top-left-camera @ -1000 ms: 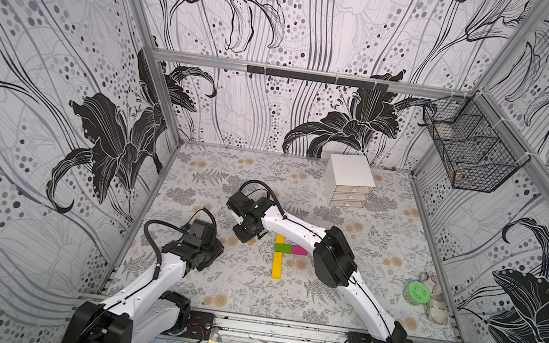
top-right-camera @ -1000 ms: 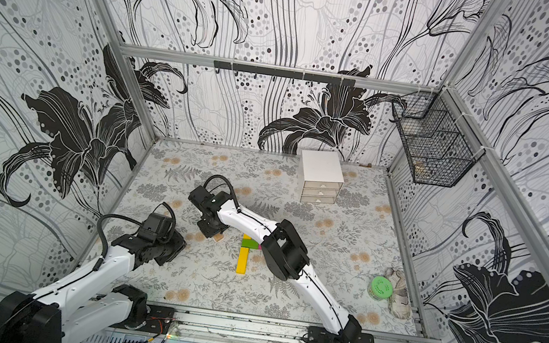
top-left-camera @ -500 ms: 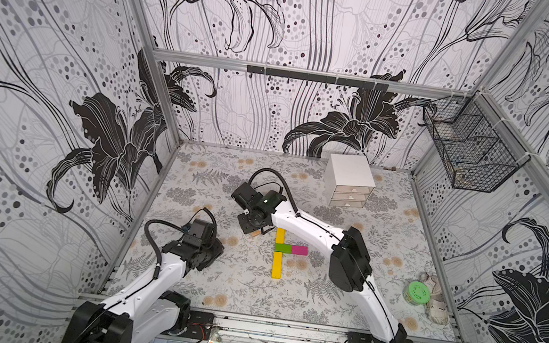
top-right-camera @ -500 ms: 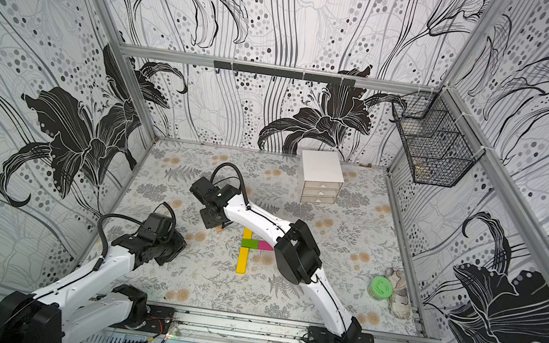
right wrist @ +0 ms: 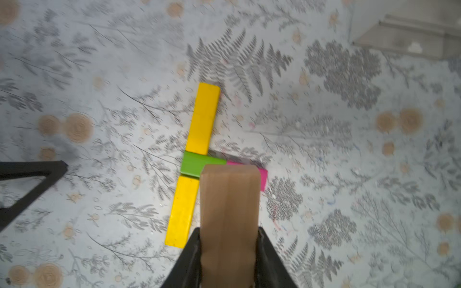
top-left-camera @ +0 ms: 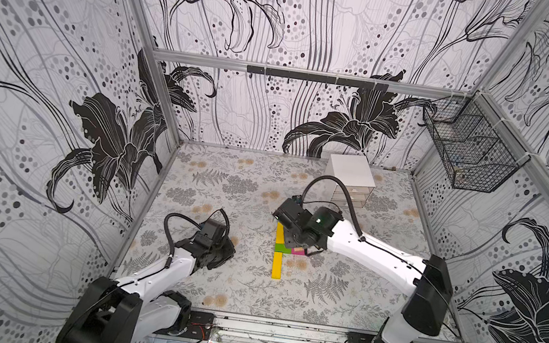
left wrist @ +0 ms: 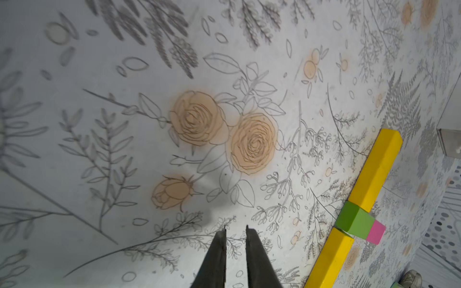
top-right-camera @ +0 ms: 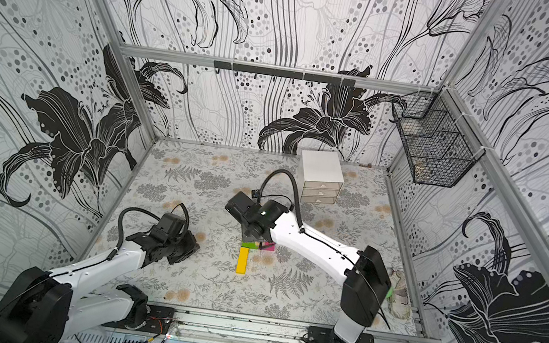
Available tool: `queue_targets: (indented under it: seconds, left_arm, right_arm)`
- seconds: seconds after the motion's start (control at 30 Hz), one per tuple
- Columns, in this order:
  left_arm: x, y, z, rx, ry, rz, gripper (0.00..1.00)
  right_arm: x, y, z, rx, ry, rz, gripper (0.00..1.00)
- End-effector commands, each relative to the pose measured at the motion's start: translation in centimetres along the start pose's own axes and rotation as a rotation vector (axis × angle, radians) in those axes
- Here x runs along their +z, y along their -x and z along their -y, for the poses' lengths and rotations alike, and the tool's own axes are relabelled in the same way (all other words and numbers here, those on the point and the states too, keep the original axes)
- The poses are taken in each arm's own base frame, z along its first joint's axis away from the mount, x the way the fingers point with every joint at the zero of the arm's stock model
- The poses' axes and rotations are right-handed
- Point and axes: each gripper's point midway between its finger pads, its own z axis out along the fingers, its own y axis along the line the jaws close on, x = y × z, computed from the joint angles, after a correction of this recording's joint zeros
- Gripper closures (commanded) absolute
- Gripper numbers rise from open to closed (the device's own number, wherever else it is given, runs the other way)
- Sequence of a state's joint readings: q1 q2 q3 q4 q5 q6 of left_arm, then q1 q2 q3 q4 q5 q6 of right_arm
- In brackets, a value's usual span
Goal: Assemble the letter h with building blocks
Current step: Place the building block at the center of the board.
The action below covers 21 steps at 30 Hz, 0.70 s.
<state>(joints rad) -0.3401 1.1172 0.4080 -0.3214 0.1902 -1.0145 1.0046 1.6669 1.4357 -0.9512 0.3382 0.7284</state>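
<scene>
On the floral mat lie two yellow blocks (top-left-camera: pixel 277 265) (top-left-camera: pixel 280 233) in one line with a green block (top-left-camera: pixel 279 248) between them. A magenta block (top-left-camera: pixel 297 251) touches the green one on its right. In the right wrist view my right gripper (right wrist: pixel 228 229) is shut on a tan wood block (right wrist: pixel 228 212), held in the air over the magenta block (right wrist: pixel 262 177) and beside the nearer yellow one (right wrist: pixel 183 212). My left gripper (left wrist: pixel 235 228) hangs low over bare mat, left of the figure. Its fingers stand a narrow gap apart with nothing between them.
A white drawer unit (top-left-camera: pixel 350 179) stands at the back of the mat. A black wire basket (top-left-camera: pixel 469 152) hangs on the right wall. A sliver of a green round container (top-right-camera: pixel 390 293) shows behind my right arm's elbow, next to a crumpled cloth (top-right-camera: pixel 398 301).
My right arm has swung from left of the figure to right over the green and magenta blocks. The left arm has moved a little to the right.
</scene>
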Motion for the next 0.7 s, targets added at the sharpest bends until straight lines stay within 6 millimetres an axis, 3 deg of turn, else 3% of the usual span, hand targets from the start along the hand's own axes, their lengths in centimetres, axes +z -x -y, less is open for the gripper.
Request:
queue_targets:
  seconds: [0.0,0.1,0.2,0.37,0.67]
  left_arm:
    - [0.6,-0.3,1.8,0.035,-0.066,-0.003,0.82]
    - [1.0,-1.2,2.7,0.070,-0.080,-0.022,0.86]
    - [1.1,-2.2,3.3,0.108,-0.083,-0.027,0.88]
    - [1.7,-3.4,2.7,0.139,-0.052,-0.046,0.91]
    - [1.9,-3.9,2.4,0.132,-0.046,-0.052,0.93]
  right_arm:
    - [-0.1,-3.9,4.2,0.124,-0.104,-0.056,1.00]
    - [0.5,-6.5,5.7,0.175,-0.126,-0.095,1.00]
    - [1.4,-8.5,5.9,0.184,-0.136,-0.129,1.00]
    - [3.4,-10.2,4.1,0.153,-0.151,-0.180,1.00]
    - [6.7,-11.2,0.7,0.144,-0.156,-0.230,1.00]
